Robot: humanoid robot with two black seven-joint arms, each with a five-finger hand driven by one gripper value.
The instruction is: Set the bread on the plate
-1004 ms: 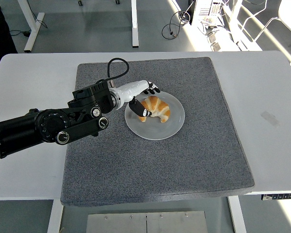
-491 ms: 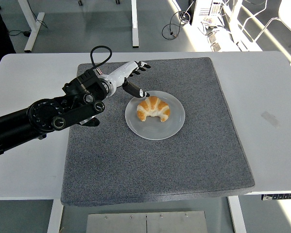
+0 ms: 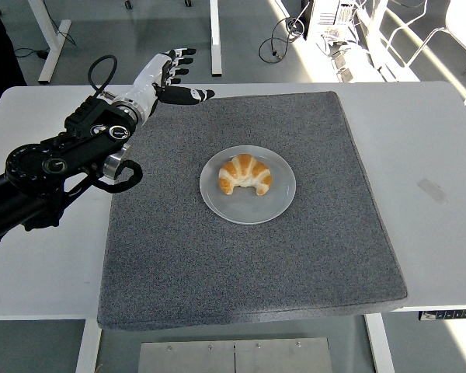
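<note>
A coarse grey mat (image 3: 295, 256) covered the white table (image 3: 443, 155). The crescent bread (image 3: 245, 174) sat on the round plate (image 3: 276, 203), unobstructed. The left hand (image 3: 165, 74) hovered far-left, fingers spread, empty.

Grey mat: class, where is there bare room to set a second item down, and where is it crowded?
The grey mat is bare right of, and on the near side of, the plate holding the bread. Its far right corner is free too. The far left corner is crowded: the left hand hovers open there, its arm crossing the mat's left edge.
</note>
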